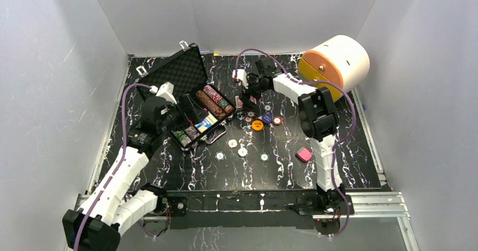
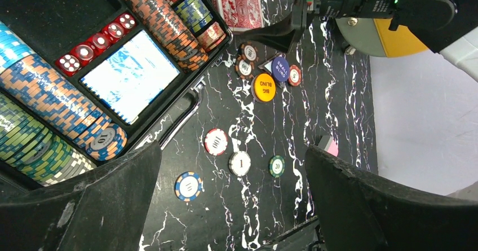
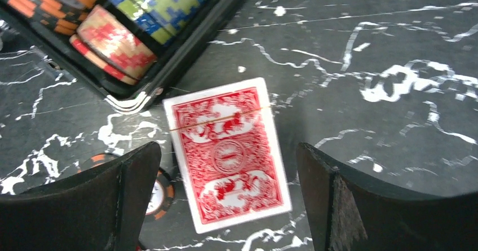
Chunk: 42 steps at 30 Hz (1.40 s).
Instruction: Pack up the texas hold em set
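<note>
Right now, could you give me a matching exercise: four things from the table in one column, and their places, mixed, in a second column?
1. red dice
2. card deck
3. orange button
4. pink block

a. beside the blue button
b. inside the case
c. alone beside the right arm
d. on the table below the open right hand

Pairs: 1-b, 2-d, 3-a, 4-c

Lab rig, white enclosure walls (image 1: 56, 65)
</note>
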Available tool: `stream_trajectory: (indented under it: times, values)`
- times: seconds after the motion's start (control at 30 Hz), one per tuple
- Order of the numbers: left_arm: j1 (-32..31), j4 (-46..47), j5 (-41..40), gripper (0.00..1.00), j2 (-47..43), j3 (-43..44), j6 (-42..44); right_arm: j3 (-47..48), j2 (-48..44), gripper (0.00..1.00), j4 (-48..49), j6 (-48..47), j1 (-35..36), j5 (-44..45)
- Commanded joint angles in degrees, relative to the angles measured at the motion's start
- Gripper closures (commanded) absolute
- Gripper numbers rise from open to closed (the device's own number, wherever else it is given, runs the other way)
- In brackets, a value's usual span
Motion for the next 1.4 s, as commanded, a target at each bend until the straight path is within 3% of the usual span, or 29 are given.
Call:
stream_trajectory:
  times: [0.0, 0.3, 0.4, 0.53, 0.73, 1.0, 1.17, 1.27, 1.37]
  values:
    - [0.2, 0.0, -0.8, 0.02, -1.6, 1.3, 0.6, 6.5, 4.1, 0.03, -13.9, -8.4, -0.3, -7.3]
    - [0.2, 0.4, -0.4, 0.02, -1.2, 0.9, -0.2, 5.8, 5.8, 0.08, -13.2, -9.6, 0.2, -4.5]
    - [0.2, 0.1, 0.0, 0.02, -0.6, 0.7, -0.7, 3.2, 5.2, 0.16, -10.4, -10.0, 0.4, -1.2]
    - [0.2, 0.1, 1.4, 0.02, 0.6, 0.7, -1.7, 2.9, 4.7, 0.36, -8.8, -10.3, 0.4, -0.5]
    - [0.2, 0.6, 1.0, 0.02, 1.1, 0.1, -2.5, 4.4, 2.2, 0.42, -6.6, -5.6, -0.4, -3.1]
    - [0.2, 2.7, 0.6, 0.02, 1.3, -1.2, -6.9, 1.0, -7.8, 0.48, -1.2, 5.6, -4.0, -9.9]
    - [0.2, 2.0, 2.8, 0.02, 2.0, -0.1, -8.7, -7.1, -17.5, 0.47, 4.7, 10.0, -3.9, -14.6]
    - [0.2, 0.5, 6.1, 0.02, 3.0, 1.6, -10.0, -12.8, -23.9, 0.46, 4.7, 8.1, -2.0, -17.5]
    - [0.2, 1.6, 15.1, 0.02, 6.1, 2.8, -12.9, -20.2, -30.9, 0.46, 6.9, 7.6, 1.1, -18.5]
